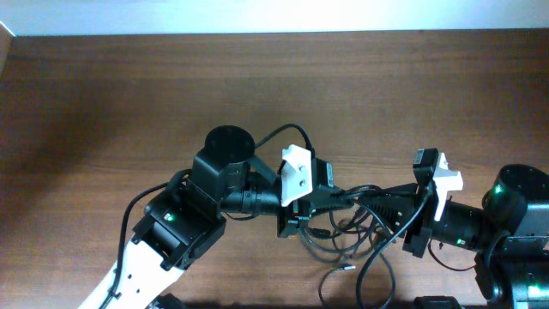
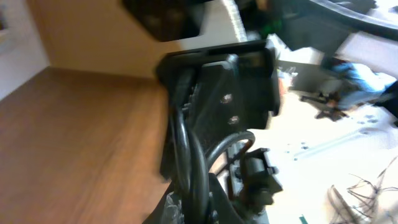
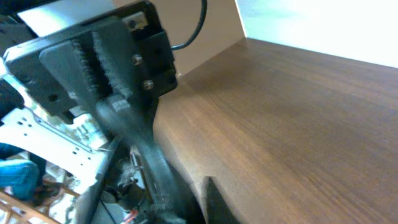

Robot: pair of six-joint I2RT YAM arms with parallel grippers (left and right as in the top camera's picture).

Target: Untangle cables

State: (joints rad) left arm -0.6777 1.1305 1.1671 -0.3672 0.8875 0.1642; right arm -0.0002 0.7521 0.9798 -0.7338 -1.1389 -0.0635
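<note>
The cables [image 1: 343, 245] are thin black cords in a loose tangle of loops at the table's front middle, under both grippers. My left gripper [image 1: 339, 199] points right and my right gripper [image 1: 371, 206] points left; their tips nearly meet above the tangle. In the left wrist view a black cable [image 2: 189, 162] runs from the right gripper's toothed fingers [image 2: 230, 99] down into my left jaws [image 2: 199, 214], which are shut on it. In the right wrist view a blurred dark cord [image 3: 140, 143] runs from the left gripper's ribbed pads [image 3: 93, 62] into my right jaws [image 3: 186, 205], which look shut on it.
The brown wooden table [image 1: 257, 77] reaches back to a white wall. A thicker black arm wire [image 1: 283, 133] arches over the left wrist, and another [image 1: 129, 215] curves beside the left arm. Cable loops trail toward the front edge [image 1: 360, 275].
</note>
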